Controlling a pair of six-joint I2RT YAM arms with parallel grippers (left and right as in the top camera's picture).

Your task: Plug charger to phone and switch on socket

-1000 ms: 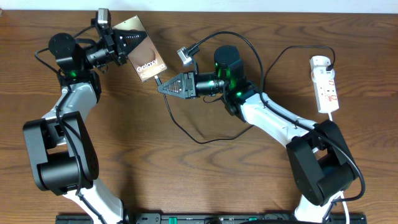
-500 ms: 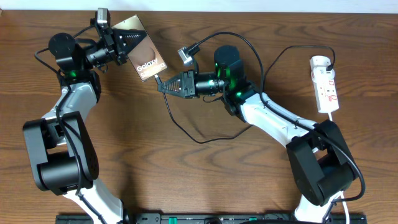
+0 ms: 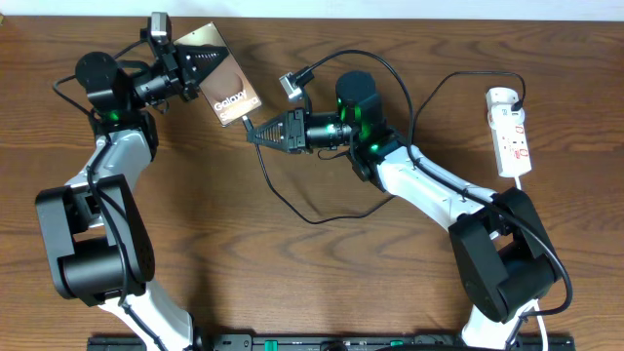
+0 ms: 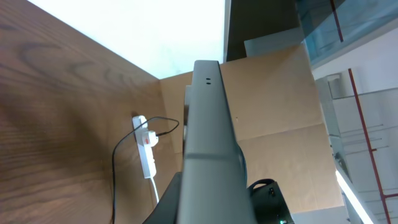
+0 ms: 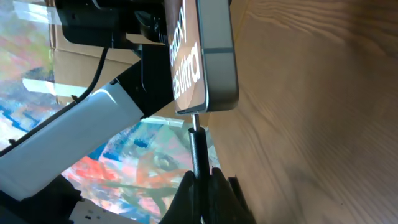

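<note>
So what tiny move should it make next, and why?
Probably ease the right claw toward the back and slightly left, pressing the charger tip deeper into the phone. The silver tip sits right at the phone's bottom edge and looks lined up, but a sliver of metal shows, so it seems not fully seated. The left claw grips the phone at the other end.

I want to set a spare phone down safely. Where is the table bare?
Widest free patch: the table front centre, between the two arm bases and below the charger loop. Bare wood lies right of the socket. Crowded: where the left gripper holds the phone and the right gripper holds the charger's tip at its edge.
</note>
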